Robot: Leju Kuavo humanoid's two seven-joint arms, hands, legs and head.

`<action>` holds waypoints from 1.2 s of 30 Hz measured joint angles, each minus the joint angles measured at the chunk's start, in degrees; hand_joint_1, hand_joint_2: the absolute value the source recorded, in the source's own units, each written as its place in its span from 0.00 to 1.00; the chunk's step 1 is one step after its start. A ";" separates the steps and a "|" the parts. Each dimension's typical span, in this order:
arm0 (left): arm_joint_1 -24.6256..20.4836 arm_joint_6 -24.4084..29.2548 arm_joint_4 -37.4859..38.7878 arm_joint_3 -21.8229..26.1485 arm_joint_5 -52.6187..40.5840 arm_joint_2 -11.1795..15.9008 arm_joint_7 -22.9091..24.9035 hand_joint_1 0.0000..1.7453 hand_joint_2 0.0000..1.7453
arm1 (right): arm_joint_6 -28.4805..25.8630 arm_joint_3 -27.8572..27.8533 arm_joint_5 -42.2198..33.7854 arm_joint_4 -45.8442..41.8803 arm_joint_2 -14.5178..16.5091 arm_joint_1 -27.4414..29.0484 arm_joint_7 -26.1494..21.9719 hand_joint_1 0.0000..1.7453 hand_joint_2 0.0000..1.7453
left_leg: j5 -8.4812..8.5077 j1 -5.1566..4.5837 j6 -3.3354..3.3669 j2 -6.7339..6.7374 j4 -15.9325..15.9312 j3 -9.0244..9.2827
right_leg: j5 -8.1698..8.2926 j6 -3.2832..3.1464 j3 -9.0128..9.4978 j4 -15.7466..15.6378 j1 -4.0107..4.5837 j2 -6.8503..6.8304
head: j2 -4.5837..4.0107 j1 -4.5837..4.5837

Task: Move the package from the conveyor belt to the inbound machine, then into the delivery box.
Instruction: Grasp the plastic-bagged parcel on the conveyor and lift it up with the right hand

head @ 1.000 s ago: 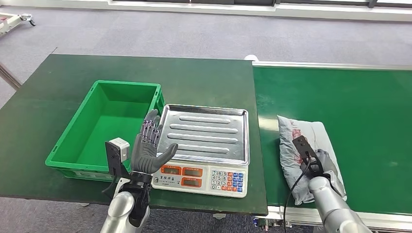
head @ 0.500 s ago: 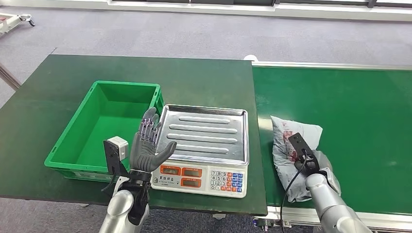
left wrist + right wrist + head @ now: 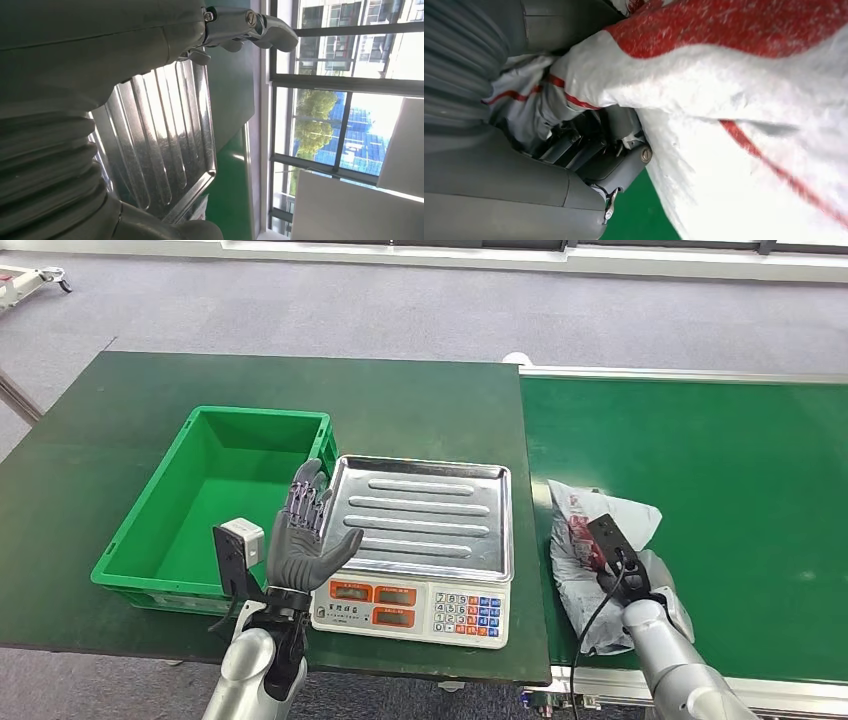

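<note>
While my right hand point(image 3: 632, 585) gripped the package point(image 3: 590, 540) at the conveyor belt's point(image 3: 740, 470) near left edge, my left hand point(image 3: 305, 540) hovered spread and empty, and I judged the lift onto the inbound machine point(image 3: 425, 515) came next

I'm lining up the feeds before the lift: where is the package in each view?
Head view: the package lies crumpled on the green conveyor belt, lower right, partly under the right hand.
Left wrist view: not in it; this shows the scale's steel tray.
Right wrist view: white-and-red plastic across most of the picture, bunched in the hand's fingers.
Shared landmark: the green belt.
</note>
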 joint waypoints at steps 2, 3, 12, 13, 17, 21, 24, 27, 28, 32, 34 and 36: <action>0.07 0.39 -0.01 0.01 -0.04 0.13 -0.15 0.00 1.00 | -0.67 0.00 -0.05 -0.79 0.08 0.07 -2.56 1.00 1.00 | 0.01 0.00 0.01 -0.01 0.00 -0.08 | 0.01 0.01 -0.08 0.01 -0.02 0.00 | 0.00 0.00; 0.14 0.54 -0.02 0.02 -0.08 0.21 -0.22 0.00 1.00 | -0.67 0.00 -0.08 -1.53 0.13 0.11 -3.41 1.00 1.00 | 0.02 -0.01 0.01 -0.01 0.00 -0.13 | 0.02 0.01 -0.13 0.01 -0.02 -0.01 | 0.00 -0.01; 0.97 1.14 -0.04 0.03 -0.63 0.48 -1.21 0.00 1.00 | 0.18 0.89 0.17 -10.99 0.26 0.89 -5.63 1.00 1.00 | 0.04 -0.02 0.01 -0.10 0.00 -0.42 | 0.04 0.03 -0.41 0.03 -0.04 -0.05 | 0.00 -0.01; 1.11 1.21 -0.06 0.03 -0.80 0.47 -1.39 0.00 1.00 | 0.74 1.47 0.57 -13.23 0.18 0.99 -4.95 1.00 1.00 | 0.04 -0.02 0.01 -0.10 0.00 -0.45 | 0.04 0.03 -0.45 0.03 -0.04 -0.04 | 0.00 -0.01; 1.86 1.26 -0.37 0.07 -1.54 0.41 -1.99 0.00 1.00 | 0.85 4.43 3.79 -22.91 -0.43 1.38 -1.60 1.00 1.00 | 0.03 -0.04 0.02 -0.10 0.00 -0.55 | 0.03 0.04 -0.56 0.03 -0.05 -0.02 | 0.00 -0.01; 2.15 1.34 -0.44 0.12 -2.00 0.25 -2.27 0.00 1.00 | 0.96 6.36 5.72 -29.81 -1.16 1.21 -0.10 1.00 1.00 | 0.03 -0.04 0.02 -0.10 0.00 -0.59 | 0.03 0.04 -0.59 0.03 -0.05 -0.03 | 0.00 -0.01; 2.26 1.38 -0.57 0.13 -2.17 0.21 -2.28 0.00 1.00 | 1.80 7.53 6.21 -32.54 -2.07 0.82 0.19 1.00 1.00 | 0.03 -0.04 0.02 -0.11 0.00 -0.60 | 0.03 0.04 -0.59 0.03 -0.05 -0.04 | 0.00 -0.01; 2.51 1.38 -0.95 0.13 -2.21 0.21 -2.28 0.00 1.00 | 2.42 8.52 6.32 -33.91 -2.91 0.55 0.27 1.00 1.00 | 0.03 -0.04 0.02 -0.11 0.00 -0.62 | 0.03 0.04 -0.58 0.03 -0.05 -0.05 | 0.00 -0.01; 2.61 1.38 -1.12 0.13 -2.22 0.21 -2.28 0.00 1.00 | 2.59 8.81 6.20 -34.11 -3.14 0.42 0.25 1.00 1.00 | 0.03 -0.04 0.02 -0.11 0.00 -0.62 | 0.03 0.04 -0.58 0.03 -0.05 -0.05 | 0.00 -0.01; 2.98 1.38 -1.76 0.17 -2.22 0.21 -2.28 0.00 1.00 | 2.91 9.94 5.23 -34.34 -3.70 -0.36 -0.14 1.00 1.00 | 0.03 -0.04 0.02 -0.11 0.00 -0.62 | 0.03 0.04 -0.58 0.03 -0.05 -0.06 | 0.00 -0.01; 3.19 1.42 -1.98 0.21 -2.22 0.21 -2.31 0.00 1.00 | 3.02 10.43 4.62 -34.48 -3.81 -0.82 -0.39 1.00 1.00 | 0.03 -0.04 0.02 -0.11 0.00 -0.62 | 0.03 0.04 -0.59 0.03 -0.05 -0.05 | 0.00 -0.01; 3.43 1.53 -2.15 0.28 -2.22 0.21 -2.40 0.00 1.00 | 3.28 10.98 4.20 -34.59 -3.86 -1.29 -0.64 1.00 1.00 | 0.03 -0.04 0.02 -0.11 0.00 -0.62 | 0.03 0.04 -0.59 0.03 -0.05 -0.05 | 0.00 -0.01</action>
